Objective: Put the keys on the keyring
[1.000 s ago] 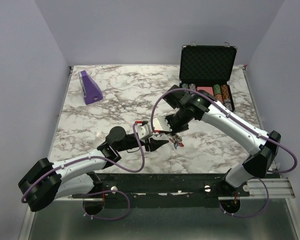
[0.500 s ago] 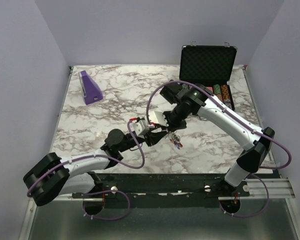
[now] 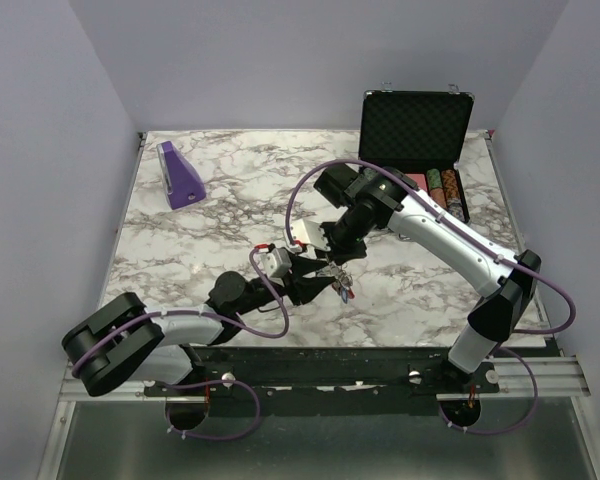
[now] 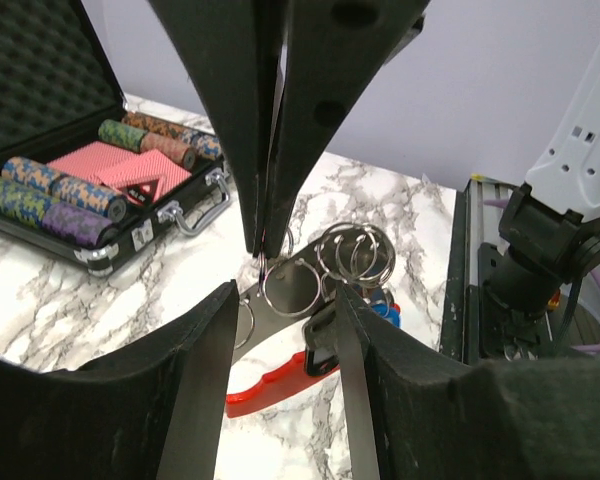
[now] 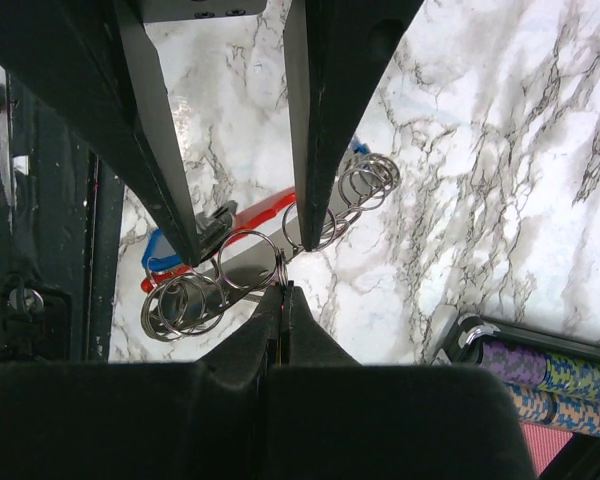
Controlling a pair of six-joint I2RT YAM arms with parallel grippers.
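The left claw (image 4: 285, 296) stands about half open. Its two dark fingers (image 4: 195, 400) straddle the keyring (image 4: 352, 256). The flat grey tag (image 5: 248, 262) spans the gap between them, but the claw does not clamp it. The finger on the 3 o'clock side in the left wrist view touches a small black piece where the red crescent (image 4: 270, 385) joins the bunch.

The right claw (image 5: 281, 290) is closed tight, its fingers pressed flat together. It comes in from the opposite side, and its tips pinch the thin wire of a large ring (image 5: 248, 258) that lies over the tag. In the left wrist view those tips point down from 12 o'clock into the gap between the left fingers.

More rings fan out in two coils at the ends of the tag. The red crescent hangs away toward 7 o'clock in the left wrist view. The blue keys (image 4: 385, 312) show by their heads just behind the rings at 4 o'clock. The bunch hangs well above the marble table (image 3: 230, 200).

Seen from above, both claws meet over the table toward 5 o'clock from its middle. An open black case (image 3: 416, 125) with poker chips (image 4: 55, 190) sits at 2 o'clock. A purple wedge (image 3: 180, 175) stands at 10 o'clock, well apart from the claws.
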